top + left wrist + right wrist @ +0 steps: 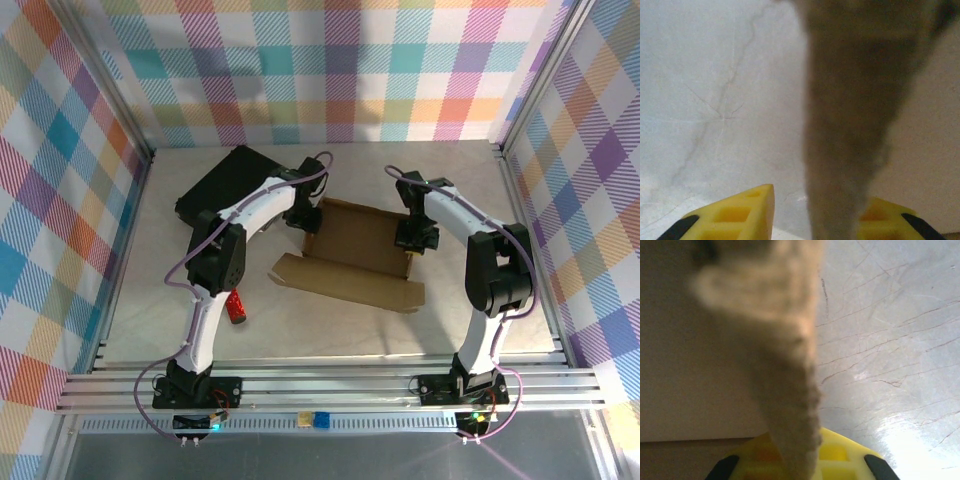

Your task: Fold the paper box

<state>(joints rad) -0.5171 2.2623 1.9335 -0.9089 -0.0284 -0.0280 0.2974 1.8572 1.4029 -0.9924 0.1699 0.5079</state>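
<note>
Box [355,250] mid-worktop [330,335], partly folded, black case [225,185] behind it. My R claw [415,240] clamped tight on its right wall. L claw [305,218] straddles left wall, can't tell if gripping.

Both arms reach forward — left claw [306,221] slightly parted, right claw [414,240] clamped.

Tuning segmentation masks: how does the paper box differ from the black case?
The paper box is brown cardboard, spread open with flaps out; the black case is a dark, flat slab. The paper box lies mid-table and looks larger; the black case sits back left, angled. Both rest on the table.
</note>
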